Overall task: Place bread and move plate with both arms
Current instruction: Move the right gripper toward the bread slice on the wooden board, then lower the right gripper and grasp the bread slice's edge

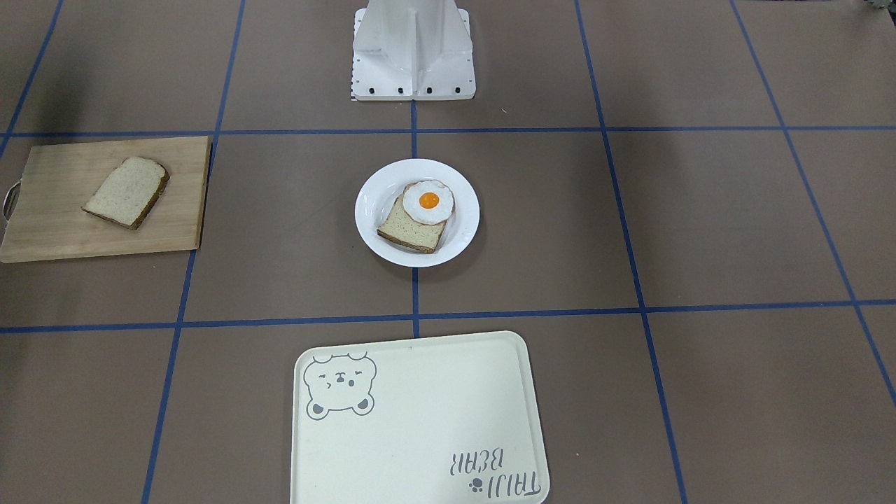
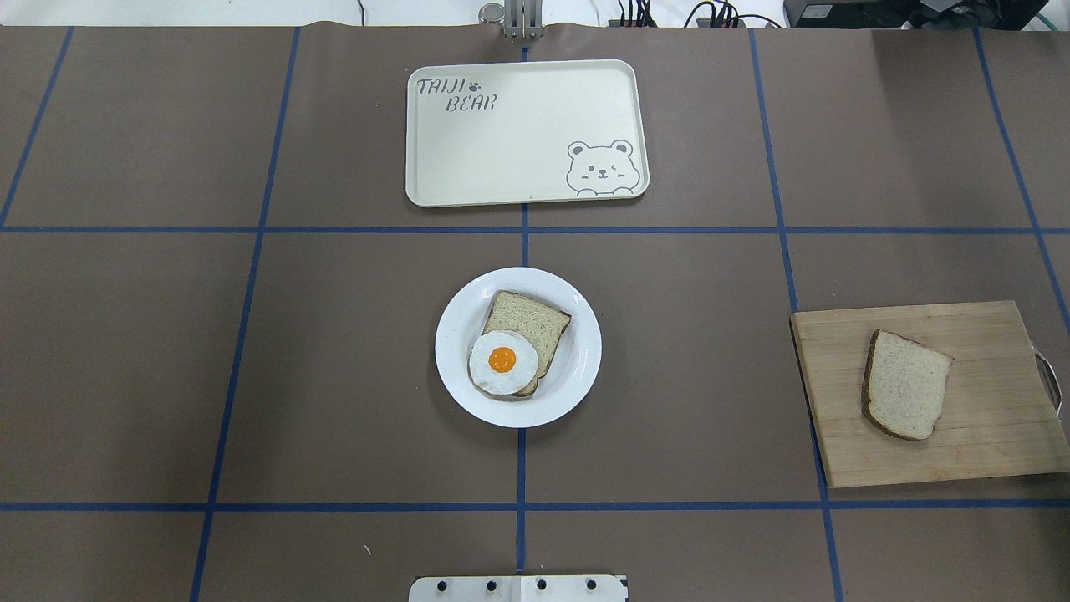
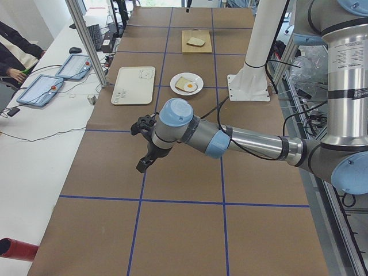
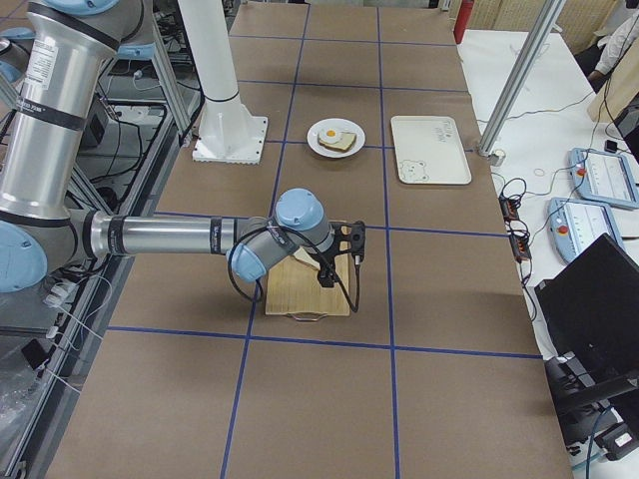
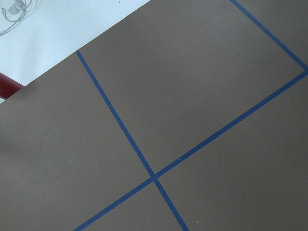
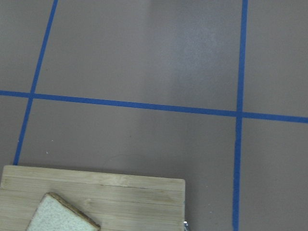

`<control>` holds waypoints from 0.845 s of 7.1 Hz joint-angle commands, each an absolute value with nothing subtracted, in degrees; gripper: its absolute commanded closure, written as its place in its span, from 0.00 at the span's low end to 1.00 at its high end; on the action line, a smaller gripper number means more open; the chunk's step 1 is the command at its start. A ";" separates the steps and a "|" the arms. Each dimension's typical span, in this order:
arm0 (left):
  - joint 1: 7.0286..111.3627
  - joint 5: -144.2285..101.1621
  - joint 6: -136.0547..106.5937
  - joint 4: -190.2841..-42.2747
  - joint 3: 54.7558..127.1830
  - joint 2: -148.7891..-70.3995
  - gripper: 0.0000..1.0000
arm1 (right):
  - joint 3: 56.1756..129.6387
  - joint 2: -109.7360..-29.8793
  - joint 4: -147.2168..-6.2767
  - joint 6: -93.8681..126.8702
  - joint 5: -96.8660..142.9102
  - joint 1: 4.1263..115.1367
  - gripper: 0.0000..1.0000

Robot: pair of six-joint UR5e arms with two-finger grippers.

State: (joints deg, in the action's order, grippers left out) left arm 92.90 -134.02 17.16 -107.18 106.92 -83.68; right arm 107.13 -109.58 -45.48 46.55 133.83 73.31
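The left claw (image 3: 143,161) hangs over bare desk (image 3: 190,230) in the left-end view, far from the food. I cannot tell from here whether its fingers are spread or pressed together.

From the right end, the right claw (image 4: 345,253) hovers above the wooden cutting board (image 4: 300,295). Its fingers are equally unreadable, and the arm hides most of the slice beneath.

The right wrist camera catches only a corner of the bread (image 6: 60,215), low in the frame. A straight drop would likely land on the crust edge and shove the slice across the board instead of gripping it.

The left wrist camera shows mostly desk and blue tape.

Overhead, the bread lies flat on the board, well apart from the white plate (image 2: 579,368), which holds an egg-topped slice (image 2: 527,322). The bear tray (image 2: 518,142) sits beyond it. Pale soft bread may crumple under a hard pinch.

In the front view, the fried egg (image 1: 428,201) overhangs its slice. A careless placement could push it off. The glossy rim invites slipping, and uneven lifting by the two arms would tilt the stack.
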 commanded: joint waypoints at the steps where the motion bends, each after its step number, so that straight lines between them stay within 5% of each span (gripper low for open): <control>1: 92.90 -134.03 17.23 -107.31 106.96 -83.50 0.02 | 107.14 -113.36 -33.52 65.49 120.57 59.48 0.03; 3: 92.90 -135.34 17.23 -107.92 106.88 -82.88 0.02 | 107.05 -114.43 -30.33 76.95 104.94 44.90 0.06; 6: 92.90 -135.44 17.23 -108.37 106.79 -82.71 0.02 | 106.61 -114.96 -30.32 80.77 96.59 37.01 0.29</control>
